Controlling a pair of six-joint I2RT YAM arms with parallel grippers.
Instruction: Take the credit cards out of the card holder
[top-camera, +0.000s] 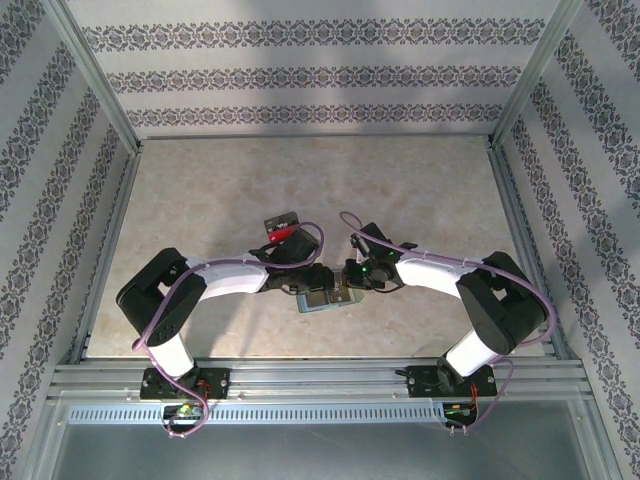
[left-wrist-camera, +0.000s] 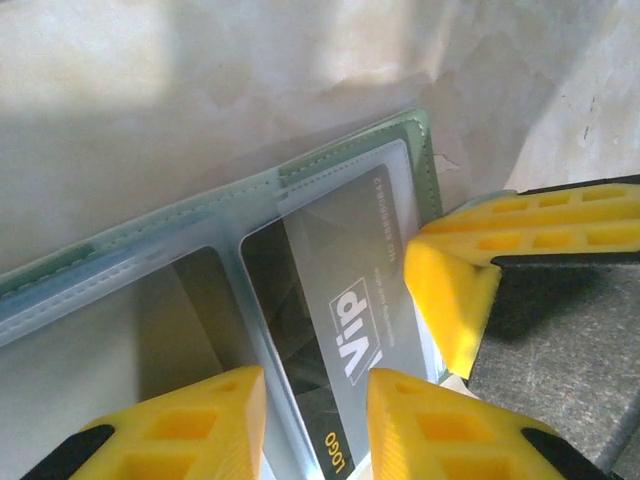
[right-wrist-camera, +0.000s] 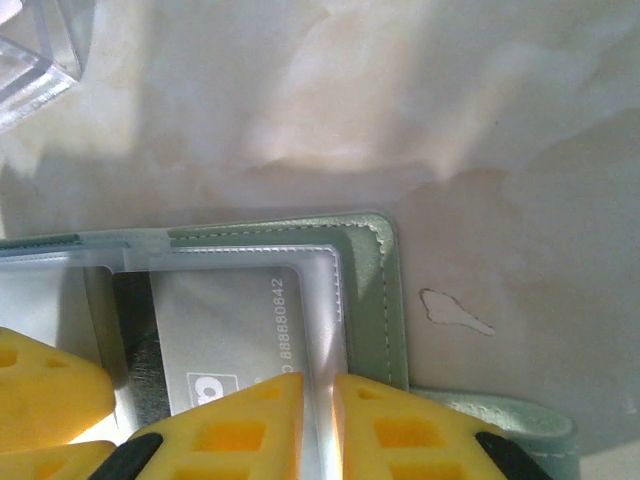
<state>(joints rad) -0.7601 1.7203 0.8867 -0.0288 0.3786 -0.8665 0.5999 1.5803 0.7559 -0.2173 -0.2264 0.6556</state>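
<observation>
The card holder (top-camera: 324, 300) lies open on the desk (top-camera: 300, 180) between my arms, a grey credit card (left-wrist-camera: 340, 300) tucked in its clear pocket (right-wrist-camera: 335, 300); my left end effector (left-wrist-camera: 315, 425) stands over it from 9 o'clock with a narrow gap, and my right end effector (right-wrist-camera: 318, 430) at 3 o'clock is almost closed at the pocket edge, but I cannot tell if it pinches anything. If I pull now, the soft holder could lift or slide along, because the pocket hugs the card. My two end effectors crowd each other, and a clear tray (top-camera: 283, 230) sits near at 11 o'clock.
</observation>
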